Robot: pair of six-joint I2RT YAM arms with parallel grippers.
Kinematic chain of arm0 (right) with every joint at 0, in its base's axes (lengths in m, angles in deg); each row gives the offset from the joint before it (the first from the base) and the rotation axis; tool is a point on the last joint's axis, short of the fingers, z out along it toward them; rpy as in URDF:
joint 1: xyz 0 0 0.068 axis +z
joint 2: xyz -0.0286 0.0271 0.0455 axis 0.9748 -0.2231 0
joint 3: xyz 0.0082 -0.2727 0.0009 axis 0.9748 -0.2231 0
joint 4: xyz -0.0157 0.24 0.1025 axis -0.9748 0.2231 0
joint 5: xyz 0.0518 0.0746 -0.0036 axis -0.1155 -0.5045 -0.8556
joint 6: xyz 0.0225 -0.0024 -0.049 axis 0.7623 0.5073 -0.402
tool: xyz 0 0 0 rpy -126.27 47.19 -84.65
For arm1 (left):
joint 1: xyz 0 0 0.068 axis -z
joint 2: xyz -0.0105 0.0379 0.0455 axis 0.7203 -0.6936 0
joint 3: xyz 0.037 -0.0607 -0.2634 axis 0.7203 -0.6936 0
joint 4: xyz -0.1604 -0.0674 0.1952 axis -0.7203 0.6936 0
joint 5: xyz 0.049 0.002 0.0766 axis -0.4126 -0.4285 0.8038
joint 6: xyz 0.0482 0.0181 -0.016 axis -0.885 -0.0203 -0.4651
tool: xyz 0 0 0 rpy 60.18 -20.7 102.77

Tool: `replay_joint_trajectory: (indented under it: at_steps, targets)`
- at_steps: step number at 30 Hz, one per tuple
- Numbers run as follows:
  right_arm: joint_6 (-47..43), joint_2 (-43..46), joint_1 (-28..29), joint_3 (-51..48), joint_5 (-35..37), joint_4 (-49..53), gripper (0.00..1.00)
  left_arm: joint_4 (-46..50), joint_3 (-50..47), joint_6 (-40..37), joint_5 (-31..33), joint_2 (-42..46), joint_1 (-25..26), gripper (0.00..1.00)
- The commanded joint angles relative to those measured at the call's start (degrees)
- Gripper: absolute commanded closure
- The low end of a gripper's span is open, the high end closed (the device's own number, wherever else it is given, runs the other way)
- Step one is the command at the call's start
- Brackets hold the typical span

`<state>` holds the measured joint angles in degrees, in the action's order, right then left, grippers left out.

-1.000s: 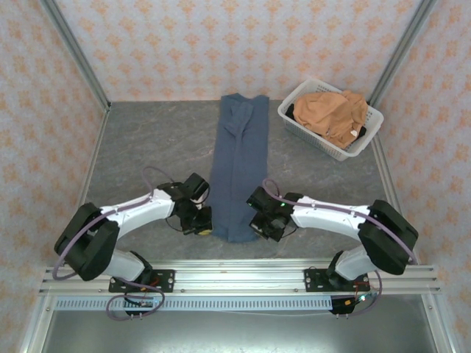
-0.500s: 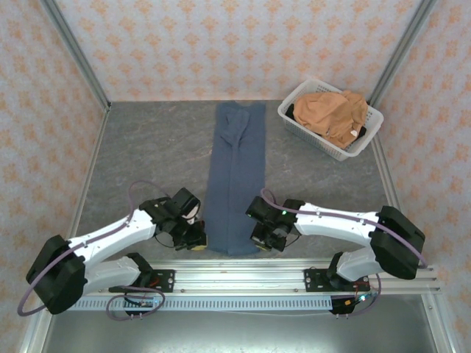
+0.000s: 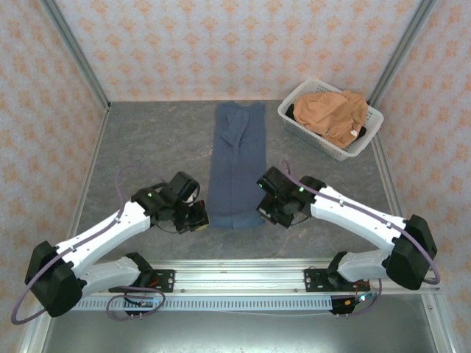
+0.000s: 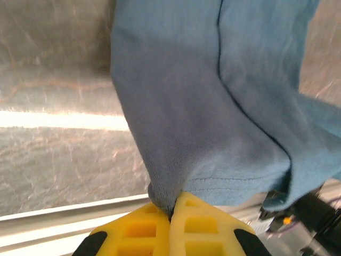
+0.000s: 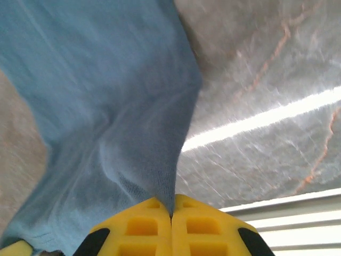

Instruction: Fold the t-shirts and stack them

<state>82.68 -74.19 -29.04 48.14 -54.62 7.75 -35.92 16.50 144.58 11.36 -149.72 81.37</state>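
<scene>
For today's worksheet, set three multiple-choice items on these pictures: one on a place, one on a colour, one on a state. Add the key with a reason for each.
1. Where is the orange shirt?
A. in the white basket
B. spread flat on the floor
C. hanging on the back wall

2. What colour is the long shirt lying on the table?
A. red
B. blue
C. green

3. How do the left gripper and right gripper stand?
A. both open, apart from the cloth
B. both shut on the long shirt's near edge
C. one open, one shut

Key: 1 A, the orange cloth lies bunched inside the basket; 2 B, the cloth reads slate blue from above and in both wrist views; 3 B, in each wrist view the yellow jaws meet with blue cloth pinched between them.
</scene>
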Motion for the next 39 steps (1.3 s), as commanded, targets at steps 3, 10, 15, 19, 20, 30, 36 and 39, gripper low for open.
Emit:
replay_joint_trajectory:
  at_steps: [3,10,15,19,20,30,36,39]
  targets:
    - [-8.5,-6.8,-5.4,9.3,4.0,2.8,1.00,-0.9,8.1,0.2,6.2,-5.8,-4.8,1.00]
    - [-17.3,-18.1,-12.7,22.8,3.5,4.0,1.00,-1.6,21.5,-5.2,6.4,-18.3,-10.3,1.00]
    - [-20.5,-25.8,-16.5,28.8,2.0,4.0,1.00,-3.4,30.1,-8.2,5.1,-28.3,-13.7,1.00]
    - [-20.5,-30.6,-18.2,30.7,0.3,1.9,1.00,-3.1,37.5,-11.2,4.7,-36.4,-14.7,1.00]
    - [-20.5,-31.7,-18.5,31.1,0.1,1.5,1.00,-2.3,39.4,-12.0,4.9,-38.6,-15.0,1.00]
    - [-21.3,-40.8,-21.4,37.7,-0.3,0.0,1.00,-1.1,48.6,-14.0,4.9,-50.2,-16.9,1.00]
    - [-21.9,-45.6,-22.5,41.3,-0.7,0.7,1.00,0.5,52.5,-14.3,5.5,-54.8,-17.4,1.00]
    - [-22.6,-47.9,-23.4,42.9,-0.7,-0.2,0.95,1.3,54.4,-14.6,5.9,-57.4,-17.9,0.99]
